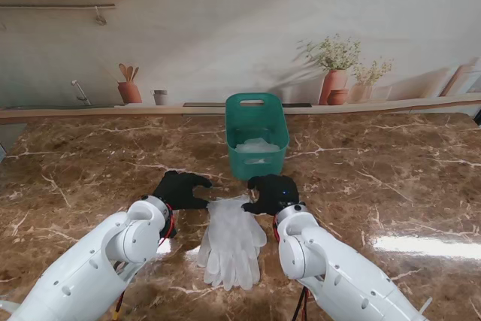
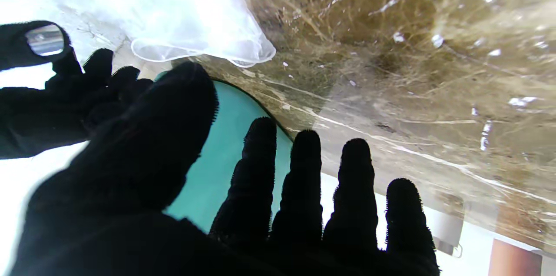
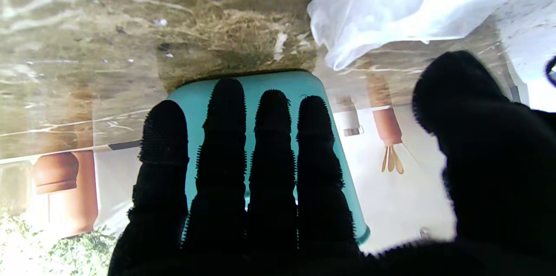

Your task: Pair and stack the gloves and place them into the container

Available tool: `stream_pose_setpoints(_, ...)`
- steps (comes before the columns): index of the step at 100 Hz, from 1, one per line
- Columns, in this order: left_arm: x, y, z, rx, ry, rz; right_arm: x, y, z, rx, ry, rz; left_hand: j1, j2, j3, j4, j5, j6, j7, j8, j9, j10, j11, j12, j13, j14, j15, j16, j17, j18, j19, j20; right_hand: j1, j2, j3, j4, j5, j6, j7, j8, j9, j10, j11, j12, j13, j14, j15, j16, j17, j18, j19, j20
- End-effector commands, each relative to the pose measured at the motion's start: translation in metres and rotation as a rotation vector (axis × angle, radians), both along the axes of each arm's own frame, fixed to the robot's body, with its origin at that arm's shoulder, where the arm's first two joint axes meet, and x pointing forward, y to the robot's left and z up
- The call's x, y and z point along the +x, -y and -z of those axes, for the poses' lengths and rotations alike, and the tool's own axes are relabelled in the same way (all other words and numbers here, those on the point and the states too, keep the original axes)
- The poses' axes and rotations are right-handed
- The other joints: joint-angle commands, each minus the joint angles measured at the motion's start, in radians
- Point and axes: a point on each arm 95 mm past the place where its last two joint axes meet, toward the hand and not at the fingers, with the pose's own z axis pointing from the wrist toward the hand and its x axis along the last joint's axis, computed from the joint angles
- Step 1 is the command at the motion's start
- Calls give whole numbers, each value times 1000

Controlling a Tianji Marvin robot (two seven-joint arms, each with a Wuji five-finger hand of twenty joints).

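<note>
While flanking the gloves [image 1: 231,242], both hands spread.

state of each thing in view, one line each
gloves: stacked flat on the table, cuffs toward the bin, not yet in it
bin: upright, open, something white already inside
left hand: open, fingers spread, at the cuffs' left side, holding nothing
right hand: open, fingers spread, at the cuffs' right side, holding nothing
</note>
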Motion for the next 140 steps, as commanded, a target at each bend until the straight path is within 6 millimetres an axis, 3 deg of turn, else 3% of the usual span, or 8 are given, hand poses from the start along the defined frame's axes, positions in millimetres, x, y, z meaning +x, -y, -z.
stream_pose_setpoints(1, -10, -6, 4, -10, -2, -13, -5, 1, -1, -6, 9, -2, -55, 40, -33, 37, -42, 14, -35, -23, -75, -6, -22, -30, -72, -36, -42, -40, 4, -30, -39, -31, -38, -5, -24, 48, -37, 15, -25, -23, -31, -3, -18, -25, -27, -9, -33, -35, -17, -4, -32, -29)
stream_pose_setpoints(46, -53, -26, -22, -132, 155, -52, 1, -26, -5, -9, 46, -71, -57, 83, -139, 48, -40, 38, -75, -46, -109, -12, -30, -47, -101, -62, -49, -95, 25, -113, -80, -132, -18, -121, 127, 16, -31, 6, -3, -56, -25, 4, -95, -143, -3, -8, -259, -223, 41, 7, -115, -165)
stream_pose_setpoints(72, -75, -32, -34, -200, 233, -74, 9, -44, 14, -72, -9, -88, -51, 107, -213, 59, -34, 37, -85, -52, -106, -19, -38, -53, -107, -68, -45, -108, 23, -98, -43, -167, -8, -143, 154, 9, -65, 29, -24, -70, -59, 28, -122, -181, -7, 48, -270, -253, 67, 31, -99, -171)
stream_pose_setpoints(97, -84, -36, -36, -211, 259, -97, 6, -55, 35, -180, -50, -57, -45, 118, -233, 62, -31, 31, -79, -49, -104, -40, -40, -55, -111, -74, -51, -111, 17, -94, -53, -180, 4, -153, 178, 0, -224, 148, -130, -141, -118, 65, -49, -188, 142, -7, 33, -17, 165, -52, 199, -14)
stream_pose_setpoints(108, -87, -37, -35, -209, 260, -100, 3, -58, 40, -209, -67, -28, -44, 123, -241, 63, -31, 27, -76, -48, -102, -41, -42, -56, -112, -79, -55, -114, 15, -90, -57, -182, 7, -172, 194, -6, -233, 168, -125, -155, -60, 29, 107, -70, 150, -43, 225, 98, 172, -75, 264, 28)
stream_pose_setpoints(122, -88, -38, -35, -211, 263, -104, -3, -59, 44, -220, -92, -28, -44, 132, -255, 64, -25, 19, -71, -45, -101, -45, -45, -57, -111, -87, -61, -119, 15, -81, -63, -183, 28, -256, 240, -23, -56, 65, 18, -153, 121, -101, 453, 322, 162, -100, 515, 268, 157, -42, 299, 71)
stream_pose_setpoints(134, -88, -39, -34, -211, 266, -107, -8, -61, 48, -209, -97, -42, -42, 143, -268, 66, -22, 14, -66, -42, -101, -48, -49, -59, -110, -91, -64, -122, 15, -74, -59, -177, 73, -328, 276, -34, 205, -128, 280, 99, 168, -141, 537, 563, 111, -109, 595, 335, 101, -22, 281, 96)
stream_pose_setpoints(140, -89, -40, -34, -213, 267, -109, -10, -61, 49, -201, -90, -48, -40, 147, -277, 66, -19, 10, -62, -41, -102, -49, -50, -60, -111, -93, -66, -123, 14, -74, -57, -174, 118, -357, 245, -168, 240, -203, 393, 174, 119, -136, 523, 600, 33, -99, 559, 337, 39, -22, 241, 102)
